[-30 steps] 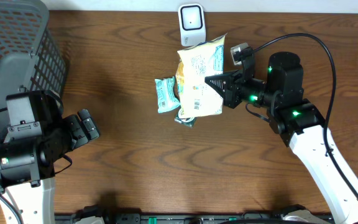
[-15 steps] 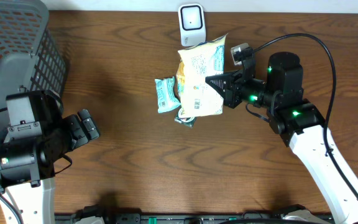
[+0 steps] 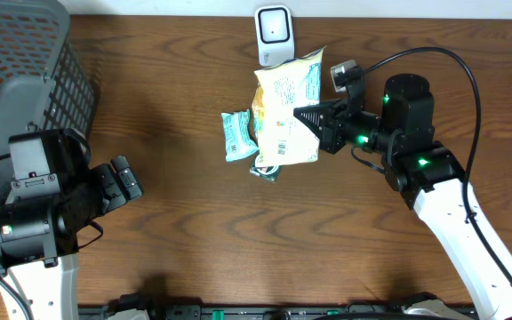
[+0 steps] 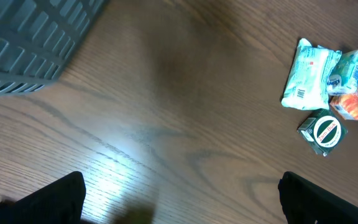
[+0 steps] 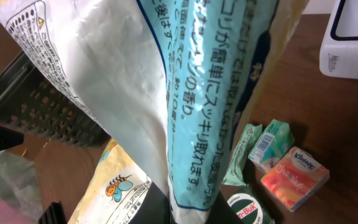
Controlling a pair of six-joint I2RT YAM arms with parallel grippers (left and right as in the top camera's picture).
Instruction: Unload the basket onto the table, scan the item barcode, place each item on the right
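On the wooden table (image 3: pixel 176 249), with the grey mesh basket (image 3: pixel 25 80) at its far left corner, the left gripper (image 3: pixel 124 180) hangs idle near the basket with its jaws spread wide and nothing between them. The right gripper (image 3: pixel 308 124) is clenched on the right-hand edge of the bag of cleaning wipes, holding it lifted above the table just in front of the white scanner (image 3: pixel 274 24). The bag looks light, puffy and crinkly — a glossy film that probably slips and folds, with contents that would give if squeezed. A fold of the printed side is therefore the safest place to pinch, as it is now, leaving the rest of the printed panel free to turn toward the scanner. Beneath and beside the bag lie a teal tissue packet (image 4: pixel 309 74) and a small round-labelled box (image 4: pixel 324 132), both untouched. Against the earlier overhead frames nothing visibly differs — bag, arms and packets sit in the same places.
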